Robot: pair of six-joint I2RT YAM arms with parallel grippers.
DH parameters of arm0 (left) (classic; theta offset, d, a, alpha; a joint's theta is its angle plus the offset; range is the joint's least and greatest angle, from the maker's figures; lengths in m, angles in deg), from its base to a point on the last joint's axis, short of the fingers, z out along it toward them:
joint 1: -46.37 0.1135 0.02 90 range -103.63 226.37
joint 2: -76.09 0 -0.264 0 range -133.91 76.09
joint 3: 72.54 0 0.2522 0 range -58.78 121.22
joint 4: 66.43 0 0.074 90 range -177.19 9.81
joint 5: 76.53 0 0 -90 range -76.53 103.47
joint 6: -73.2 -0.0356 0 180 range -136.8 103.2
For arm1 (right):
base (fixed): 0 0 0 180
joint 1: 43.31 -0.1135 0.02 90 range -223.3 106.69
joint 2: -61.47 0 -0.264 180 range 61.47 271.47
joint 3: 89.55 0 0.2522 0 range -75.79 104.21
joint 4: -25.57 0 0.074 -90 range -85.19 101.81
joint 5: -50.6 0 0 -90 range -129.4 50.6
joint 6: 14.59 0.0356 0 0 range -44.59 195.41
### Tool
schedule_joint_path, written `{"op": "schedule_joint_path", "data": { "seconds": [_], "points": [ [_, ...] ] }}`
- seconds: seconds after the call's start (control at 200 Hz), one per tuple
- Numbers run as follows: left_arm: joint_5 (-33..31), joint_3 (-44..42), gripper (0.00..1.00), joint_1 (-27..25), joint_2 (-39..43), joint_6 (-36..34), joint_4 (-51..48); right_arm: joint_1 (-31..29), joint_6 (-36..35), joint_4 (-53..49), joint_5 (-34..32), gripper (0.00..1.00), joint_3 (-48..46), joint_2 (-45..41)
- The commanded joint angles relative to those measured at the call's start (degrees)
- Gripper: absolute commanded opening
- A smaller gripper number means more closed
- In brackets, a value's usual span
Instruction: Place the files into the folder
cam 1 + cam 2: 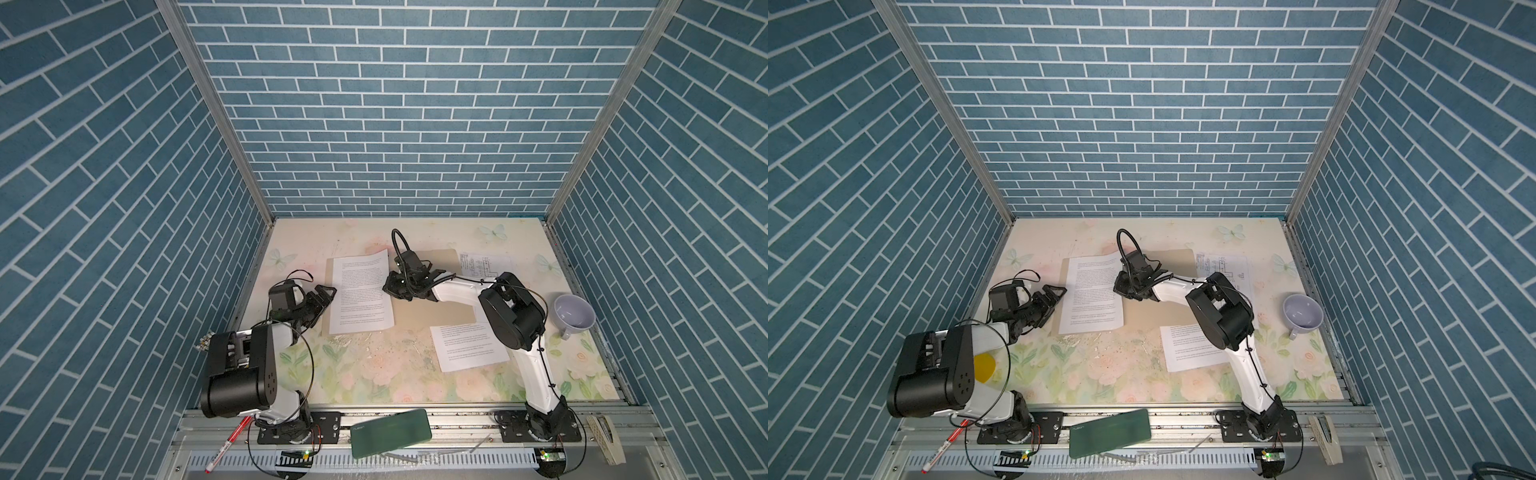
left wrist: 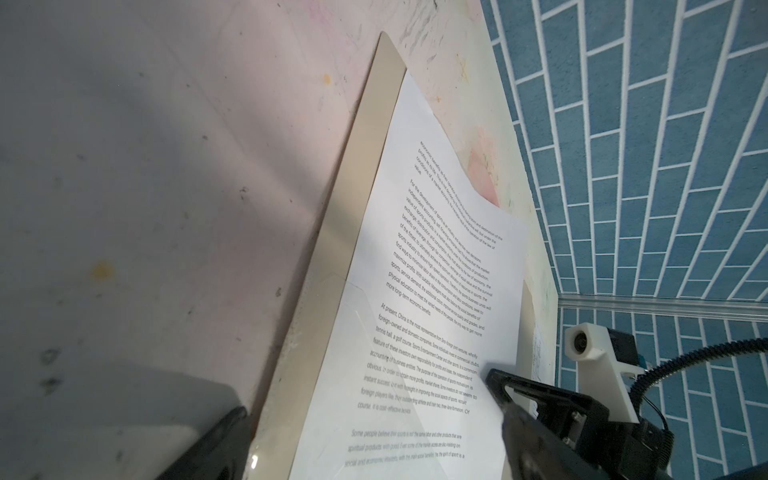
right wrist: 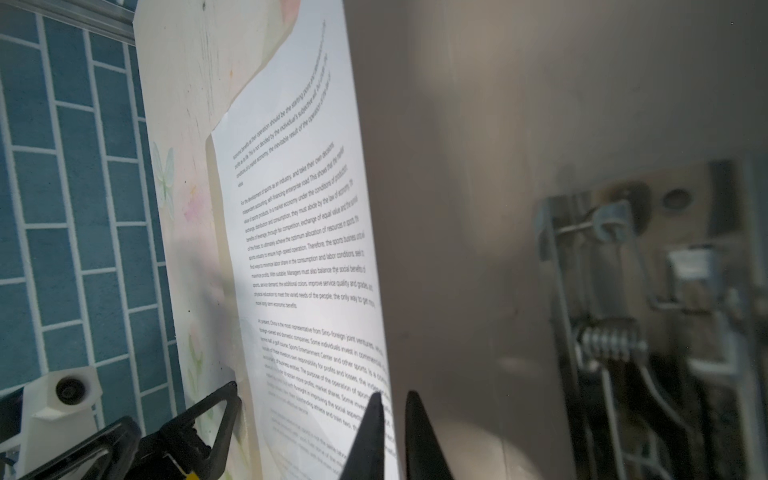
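Observation:
The tan folder lies open and flat mid-table, with its metal clip on the spine. One text file rests on its left half, far corner curled up. My right gripper is at that sheet's right edge, jaws almost together, one fingertip over paper and one over bare folder. I cannot tell whether they pinch it. My left gripper is open at the folder's left edge. A second text file and a diagram file lie right of the folder.
A lavender cup stands at the right edge of the table. On the front rail lie a dark green case, a red pen and a wooden piece. Blue brick walls close in three sides.

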Motion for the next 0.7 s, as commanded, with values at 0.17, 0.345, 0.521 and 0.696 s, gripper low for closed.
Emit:
{"op": "schedule_joint_path", "data": {
  "seconds": [0.17, 0.345, 0.521, 0.696],
  "points": [
    [-0.66, -3.28, 0.96, -0.35, -1.48, 0.8, -10.1, 0.38, -4.95, -1.71, 1.45, 0.03, -1.5, -1.54],
    [-0.57, -3.44, 0.96, -0.35, -1.52, 0.86, -9.85, 0.49, -7.07, 0.85, 2.41, 0.02, -2.48, -1.08],
    [-0.49, -3.46, 0.96, -0.35, -1.79, 0.69, -9.69, 0.47, -8.8, 2.85, 4.39, 0.03, -1.87, -0.2],
    [-0.4, -3.44, 0.96, -0.35, -2.37, 0.84, -9.29, 0.53, -9.08, 2.72, 5.65, 0.03, -1.15, 1.59]
  ]
}}
